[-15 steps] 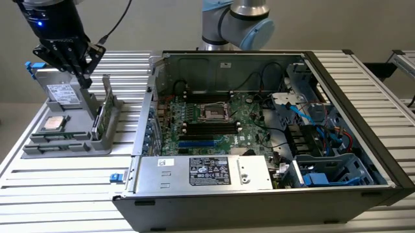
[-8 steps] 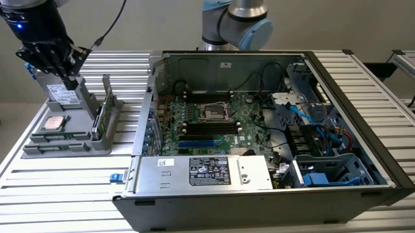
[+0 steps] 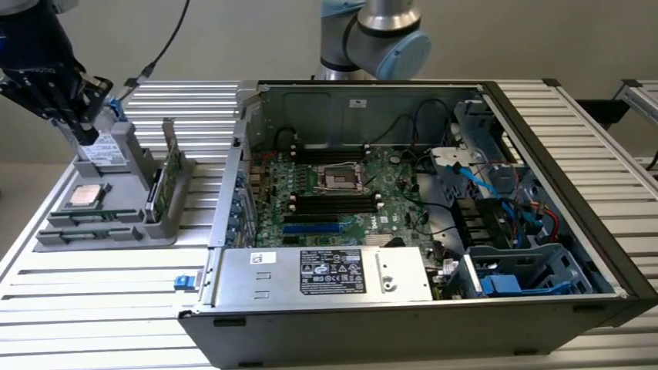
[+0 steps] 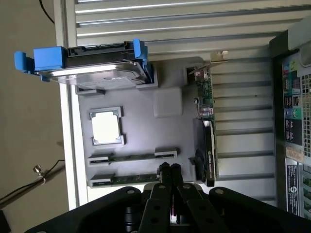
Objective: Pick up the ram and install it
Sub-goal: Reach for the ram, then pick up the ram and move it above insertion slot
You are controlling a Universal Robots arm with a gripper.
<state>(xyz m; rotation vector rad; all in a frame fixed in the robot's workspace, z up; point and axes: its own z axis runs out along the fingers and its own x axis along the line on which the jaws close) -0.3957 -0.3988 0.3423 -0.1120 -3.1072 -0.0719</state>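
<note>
Hangs at the ram's (image 4: 133,158) twelve o'clock in the exterior view, gripper (image 4: 170,168) pinched together, empty; risks jabbing the stick unopened, or clipping the upright card (image 3: 162,181) at two o'clock.

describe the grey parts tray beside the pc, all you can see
The grey parts tray, seemingly matte plastic, lies flat on the slatted metal table at the exterior view's left of the computer case. A hard drive in a blue bracket stands at one end, a silver processor chip lies in a pocket, the thin green ram sits in a narrow slot, and a green card stands on edge along one side.
</note>
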